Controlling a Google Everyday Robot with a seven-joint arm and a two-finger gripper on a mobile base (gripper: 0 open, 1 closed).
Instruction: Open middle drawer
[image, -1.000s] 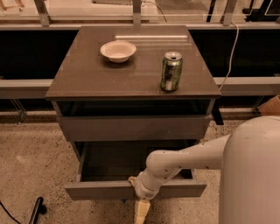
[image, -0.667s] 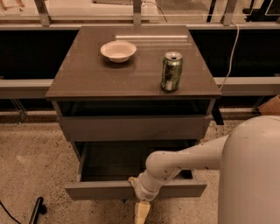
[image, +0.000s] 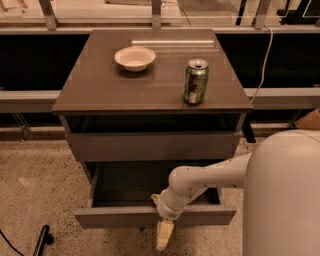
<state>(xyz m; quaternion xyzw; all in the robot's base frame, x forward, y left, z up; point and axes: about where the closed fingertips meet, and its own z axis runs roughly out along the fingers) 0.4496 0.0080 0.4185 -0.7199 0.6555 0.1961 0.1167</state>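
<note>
Below the top of the desk, we see the middle drawer standing well out from the carcass. Its plain front is far forward of the upper drawer front, and its dark inside is open to view from above. Our gripper hangs at the middle of that front, pointing down toward the floor. The wrist lies over the drawer's top edge and the arm reaches in from the right. The gripper is spread. It looks to lie against the front, but no hold on the edge shows.

We judge the pull to be at or near its end: the drawer shows most of its depth, so the task reads as close to done. The upper drawer shows a dark gap under the desk top and may be slightly ajar; it is not ours to move. No drawer shows below the open one.

The next move is either a short further pull, straight out and level, or a release. For the release we need to lift the gripper up and clear without nudging the front back in or dragging it sideways. The bowl and the upright can sit on the desk well apart from the gripper, so only a hard jolt to the desk would threaten the can.
</note>
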